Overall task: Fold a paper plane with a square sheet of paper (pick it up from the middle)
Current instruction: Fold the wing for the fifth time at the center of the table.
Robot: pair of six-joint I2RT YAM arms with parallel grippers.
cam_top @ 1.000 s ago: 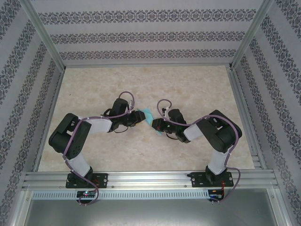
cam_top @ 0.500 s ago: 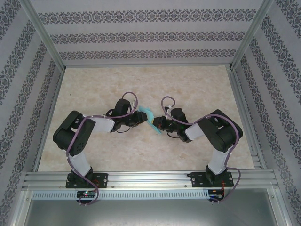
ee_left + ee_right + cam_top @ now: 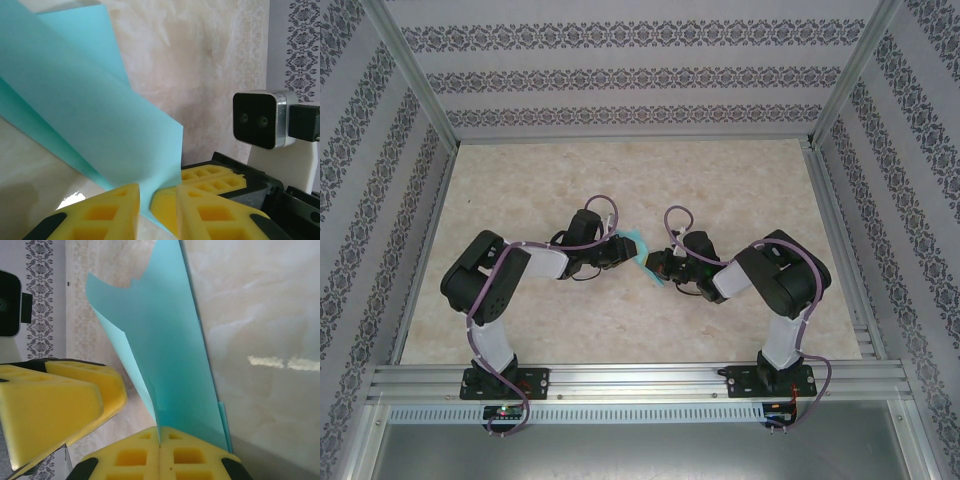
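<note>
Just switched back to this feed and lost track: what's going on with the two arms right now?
Both arms are working the teal sheet of paper over the middle of the table. The right arm has its jaws shut on one edge of the sheet, which already shows folded layers. The left arm faces it from the other side, its jaws narrowly apart with the paper just beyond their tips. It is not yet a plane shape.

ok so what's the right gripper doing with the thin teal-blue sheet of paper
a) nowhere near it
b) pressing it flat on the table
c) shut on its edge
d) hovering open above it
c: in the right wrist view the right gripper has its yellow fingers closed together, with the thin teal-blue sheet of paper rising from between them.
</note>
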